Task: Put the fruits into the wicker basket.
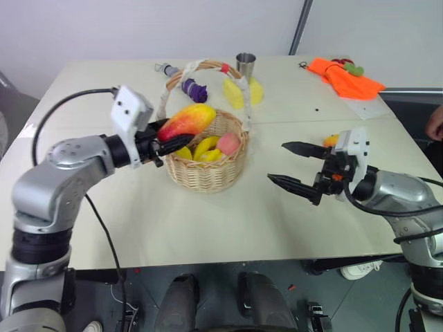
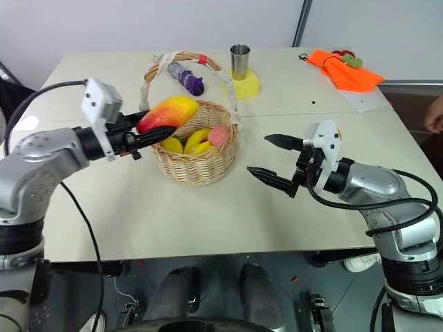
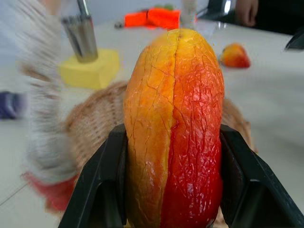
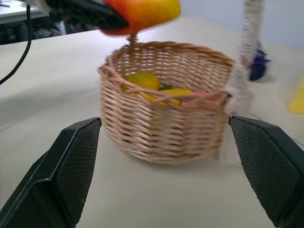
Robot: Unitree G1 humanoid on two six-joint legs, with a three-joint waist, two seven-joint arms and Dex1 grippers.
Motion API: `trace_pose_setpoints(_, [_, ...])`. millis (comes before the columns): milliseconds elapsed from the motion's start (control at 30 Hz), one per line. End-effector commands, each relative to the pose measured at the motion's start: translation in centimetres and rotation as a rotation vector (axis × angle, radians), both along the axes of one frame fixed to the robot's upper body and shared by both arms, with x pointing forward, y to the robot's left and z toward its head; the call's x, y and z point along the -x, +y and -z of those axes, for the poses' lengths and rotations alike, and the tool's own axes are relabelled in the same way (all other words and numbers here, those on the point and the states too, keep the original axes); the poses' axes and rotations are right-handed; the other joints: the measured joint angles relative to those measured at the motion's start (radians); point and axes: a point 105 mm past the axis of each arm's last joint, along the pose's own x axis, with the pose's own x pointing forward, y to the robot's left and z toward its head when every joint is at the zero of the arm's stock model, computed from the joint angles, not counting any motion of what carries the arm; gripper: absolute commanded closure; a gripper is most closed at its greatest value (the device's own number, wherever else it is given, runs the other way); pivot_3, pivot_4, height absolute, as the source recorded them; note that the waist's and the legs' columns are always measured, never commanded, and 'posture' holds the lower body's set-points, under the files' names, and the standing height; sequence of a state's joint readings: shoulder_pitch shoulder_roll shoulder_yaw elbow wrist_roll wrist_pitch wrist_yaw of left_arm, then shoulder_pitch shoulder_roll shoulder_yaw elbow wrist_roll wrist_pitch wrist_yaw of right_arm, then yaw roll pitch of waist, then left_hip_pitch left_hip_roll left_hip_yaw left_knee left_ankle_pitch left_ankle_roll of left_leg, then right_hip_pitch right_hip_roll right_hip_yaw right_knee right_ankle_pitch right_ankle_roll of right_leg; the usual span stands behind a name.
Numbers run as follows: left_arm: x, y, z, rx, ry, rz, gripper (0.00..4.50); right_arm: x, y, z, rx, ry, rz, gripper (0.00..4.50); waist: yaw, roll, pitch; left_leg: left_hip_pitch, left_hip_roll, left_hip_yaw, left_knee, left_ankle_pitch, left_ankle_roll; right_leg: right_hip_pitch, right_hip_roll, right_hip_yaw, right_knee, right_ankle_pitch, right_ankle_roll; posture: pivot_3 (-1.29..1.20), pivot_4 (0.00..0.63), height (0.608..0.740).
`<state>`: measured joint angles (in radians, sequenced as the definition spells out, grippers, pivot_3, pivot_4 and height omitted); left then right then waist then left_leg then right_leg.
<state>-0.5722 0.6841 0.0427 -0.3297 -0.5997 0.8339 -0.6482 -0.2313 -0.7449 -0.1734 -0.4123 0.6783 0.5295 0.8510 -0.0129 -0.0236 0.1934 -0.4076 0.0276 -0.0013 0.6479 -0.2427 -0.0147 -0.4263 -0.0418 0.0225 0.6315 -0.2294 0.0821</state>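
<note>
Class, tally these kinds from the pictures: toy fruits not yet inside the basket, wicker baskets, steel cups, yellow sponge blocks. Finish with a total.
Toy fruits not yet in the basket: 2, the mango held by the left gripper and the round fruit on the table
Wicker baskets: 1
Steel cups: 1
Yellow sponge blocks: 1
Total: 5

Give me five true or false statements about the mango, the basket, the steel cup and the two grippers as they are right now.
1. The left gripper is shut on the mango. True.
2. The mango lies in the basket. False: it is held above the rim.
3. The right gripper is open and holds nothing. True.
4. The basket has no fruit in it. False: yellow and pink pieces lie inside.
5. The steel cup stands on the yellow sponge. True.
</note>
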Motion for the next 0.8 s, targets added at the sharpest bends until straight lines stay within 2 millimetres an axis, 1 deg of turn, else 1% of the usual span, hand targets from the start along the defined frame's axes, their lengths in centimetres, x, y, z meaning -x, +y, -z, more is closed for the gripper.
trace_pose_setpoints(33, [-0.9, -1.1, -1.3, -0.013, -0.067, 0.018, 1.66, 0.1, -0.5, -0.8, 0.003, -0.058, 0.052, 0.00, 0.001, 0.000, 0.000, 0.000, 0.001, 0.000, 0.000, 0.000, 0.000, 0.000, 0.001, 0.000, 0.000, 0.000, 0.000, 0.00, 0.150, 0.740])
trace_pose_setpoints(67, [-1.1, -1.2, -1.3, -0.021, -0.072, 0.020, 1.26, -0.1, -0.9, -0.7, 0.015, -0.061, 0.082, 0.00, 0.002, 0.000, 0.000, 0.000, 0.001, -0.001, 0.000, 0.000, 0.000, 0.000, 0.001, -0.001, 0.000, 0.000, 0.000, 0.00, 0.150, 0.740])
trace_pose_setpoints(100, [-1.3, -1.3, -1.3, -0.025, -0.076, 0.021, 0.70, -0.3, -1.2, -0.6, 0.023, -0.063, 0.102, 0.00, 0.000, 0.000, 0.000, 0.000, 0.001, -0.001, 0.000, 0.000, 0.000, 0.000, 0.001, -0.001, 0.000, 0.000, 0.000, 0.00, 0.150, 0.740])
trace_pose_setpoints(133, [-1.2, -1.4, -1.4, -0.028, -0.088, 0.033, 0.24, -0.7, -1.7, -0.5, 0.022, -0.067, 0.143, 0.00, -0.001, 0.000, 0.000, 0.000, 0.001, 0.000, 0.000, 0.000, 0.000, 0.000, 0.001, 0.000, 0.000, 0.000, -0.001, 0.00, 0.150, 0.740])
trace_pose_setpoints(167, [-1.0, -1.6, -1.5, -0.028, -0.105, 0.048, 0.05, -1.1, -2.3, -0.4, 0.020, -0.074, 0.187, 0.00, -0.003, 0.000, 0.000, 0.000, 0.001, 0.000, 0.000, 0.000, 0.000, 0.000, 0.001, 0.000, 0.000, 0.000, -0.002, 0.00, 0.150, 0.740])
trace_pose_setpoints(267, [0.1, -1.8, -2.0, 0.021, -0.141, 0.125, 0.05, -3.3, -5.3, 0.5, 0.044, -0.102, 0.386, 0.00, -0.001, 0.000, 0.000, 0.000, 0.001, 0.000, 0.001, 0.000, 0.000, 0.000, 0.001, 0.000, 0.000, -0.001, -0.004, 0.00, 0.150, 0.740])
trace_pose_setpoints(367, [0.9, -1.6, -2.2, 0.081, -0.145, 0.162, 0.05, -5.0, -7.8, 1.3, 0.068, -0.106, 0.544, 0.00, 0.000, 0.000, 0.000, 0.000, 0.000, 0.001, 0.001, 0.000, 0.000, 0.000, 0.000, 0.001, 0.000, -0.001, -0.004, 0.00, 0.150, 0.740])
trace_pose_setpoints(400, [1.5, -1.4, -2.1, 0.114, -0.131, 0.188, 0.05, -6.1, -9.4, 1.5, 0.061, -0.102, 0.640, 0.00, -0.001, 0.000, 0.000, 0.000, 0.000, 0.001, 0.001, 0.000, 0.000, 0.000, 0.000, 0.001, 0.000, -0.001, -0.004, 0.00, 0.150, 0.740])
trace_pose_setpoints(467, [2.7, -1.5, -2.0, 0.146, -0.118, 0.239, 0.05, -7.7, -11.7, 2.1, 0.070, -0.093, 0.777, 0.00, -0.006, 0.000, 0.000, 0.000, 0.000, 0.002, 0.002, 0.000, 0.000, 0.000, 0.000, 0.001, 0.000, -0.001, -0.004, 0.00, 0.150, 0.740])
trace_pose_setpoints(533, [3.7, -2.0, -1.9, 0.161, -0.118, 0.287, 0.05, -9.1, -13.5, 2.6, 0.096, -0.084, 0.872, 0.00, -0.004, 0.000, 0.000, 0.000, 0.000, 0.002, 0.001, 0.000, 0.000, 0.000, 0.000, 0.002, 0.000, -0.001, -0.004, 0.00, 0.150, 0.740])
trace_pose_setpoints(600, [4.4, -2.6, -2.0, 0.174, -0.117, 0.321, 0.05, -10.3, -14.5, 3.2, 0.091, -0.047, 0.924, 0.00, -0.003, 0.001, 0.000, 0.000, 0.000, 0.002, 0.002, 0.000, 0.000, 0.000, 0.000, 0.002, 0.000, -0.001, -0.005, 0.00, 0.150, 0.740])
trace_pose_setpoints(667, [4.9, -3.0, -2.1, 0.186, -0.118, 0.339, 0.05, -11.2, -15.1, 3.9, 0.069, 0.002, 0.948, 0.00, -0.002, 0.001, 0.000, 0.000, 0.000, 0.002, 0.002, 0.000, 0.000, 0.000, 0.000, 0.002, 0.000, -0.001, -0.004, 0.00, 0.150, 0.740])
trace_pose_setpoints(733, [5.0, -3.2, -2.2, 0.196, -0.117, 0.343, 0.05, -11.9, -15.2, 4.6, 0.031, 0.061, 0.949, 0.00, -0.003, 0.001, 0.000, 0.000, 0.000, 0.002, 0.002, 0.000, 0.000, 0.000, 0.000, 0.002, 0.000, 0.000, -0.002, 0.00, 0.150, 0.740])
trace_pose_setpoints(800, [5.2, -3.4, -2.2, 0.194, -0.114, 0.347, 0.05, -12.5, -15.0, 5.4, 0.042, 0.100, 0.927, 0.00, -0.003, 0.001, 0.000, 0.000, 0.000, 0.002, 0.002, 0.000, 0.000, 0.000, 0.000, 0.002, 0.000, 0.001, -0.002, 0.00, 0.150, 0.740])
